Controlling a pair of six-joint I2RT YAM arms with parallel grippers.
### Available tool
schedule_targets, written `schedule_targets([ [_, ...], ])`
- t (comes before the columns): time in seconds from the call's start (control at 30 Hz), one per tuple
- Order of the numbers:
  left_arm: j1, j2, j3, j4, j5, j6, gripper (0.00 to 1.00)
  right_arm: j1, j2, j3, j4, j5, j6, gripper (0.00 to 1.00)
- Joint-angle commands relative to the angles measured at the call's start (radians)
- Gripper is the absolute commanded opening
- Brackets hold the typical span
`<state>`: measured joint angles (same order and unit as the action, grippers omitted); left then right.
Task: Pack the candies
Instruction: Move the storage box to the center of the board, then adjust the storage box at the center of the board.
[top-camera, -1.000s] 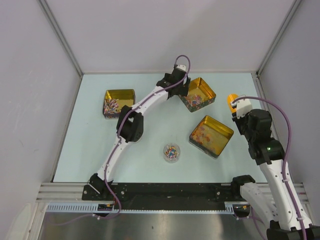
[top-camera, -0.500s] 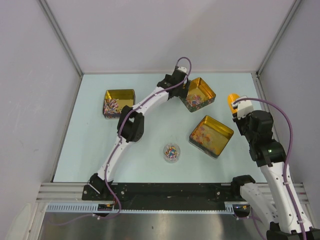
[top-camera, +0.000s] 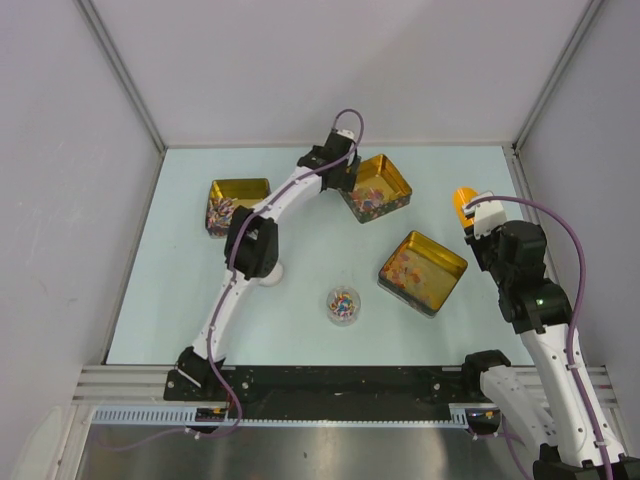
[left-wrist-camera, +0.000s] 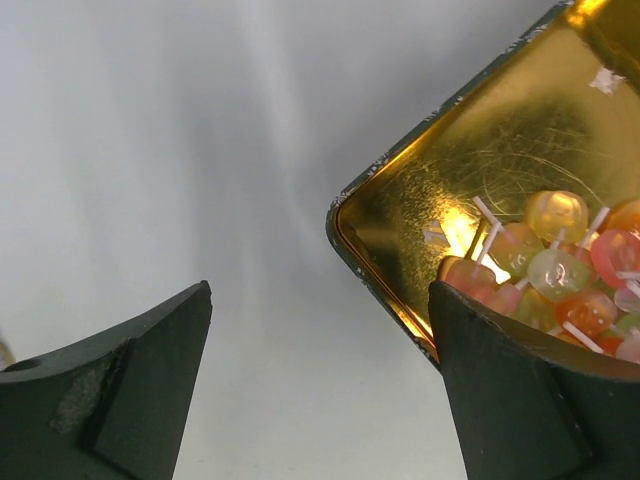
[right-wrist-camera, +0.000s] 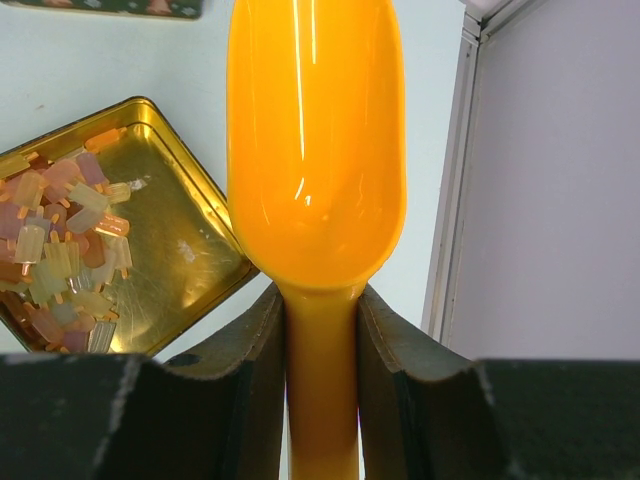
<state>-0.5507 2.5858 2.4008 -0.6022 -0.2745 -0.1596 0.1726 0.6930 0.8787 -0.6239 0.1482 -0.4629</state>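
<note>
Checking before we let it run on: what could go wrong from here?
1. The open left gripper straddles the far tin's corner; closing or moving could drag or tip it, spilling candies.
2. The right gripper holds the empty scoop beside the frame post; a wide swing might clip it.

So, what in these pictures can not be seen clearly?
Top view: left jaws, hidden under their own wrist beside the far tin.
Left wrist view: that tin's candies, cut off by the edge and a jaw.
Right wrist view: orange scoop, its handle end past the bottom edge.
</note>
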Motion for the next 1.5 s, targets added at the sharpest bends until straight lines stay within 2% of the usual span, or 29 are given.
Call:
schedule_targets([
  [0.0,0.063,-0.052,-0.026,-0.099,-0.031,0.068,0.93,0.001,-0.016,0.005,0.032,-0.001,0.017,0.00],
  [0.27,0.110,-0.090,-0.065,-0.067,-0.075,0.137,0.93,0.002,-0.021,0.006,0.021,-0.006,0.020,0.00],
  [0.47,0.149,-0.085,-0.016,-0.059,-0.097,0.157,0.93,0.010,-0.016,0.005,0.032,-0.004,0.020,0.00],
  [0.67,0.141,-0.142,-0.026,-0.099,-0.028,0.167,0.95,0.015,-0.018,0.005,0.030,-0.001,0.018,0.00],
  [0.77,0.130,-0.150,-0.035,-0.142,0.017,0.100,1.00,0.015,-0.021,0.005,0.029,-0.006,0.020,0.00],
  [0.93,0.124,-0.130,-0.060,-0.202,0.113,0.042,1.00,0.015,-0.021,0.005,0.026,-0.012,0.024,0.00],
  [1.13,0.110,-0.128,-0.086,-0.209,0.178,0.003,0.90,0.015,-0.021,0.008,0.021,-0.009,0.023,0.00],
  [1.27,0.094,-0.116,-0.069,-0.212,0.210,-0.012,0.76,0.011,-0.018,0.008,0.023,-0.007,0.023,0.00],
  [1.47,0.074,-0.096,-0.051,-0.214,0.224,-0.026,0.66,0.010,-0.012,0.008,0.026,-0.007,0.021,0.00],
])
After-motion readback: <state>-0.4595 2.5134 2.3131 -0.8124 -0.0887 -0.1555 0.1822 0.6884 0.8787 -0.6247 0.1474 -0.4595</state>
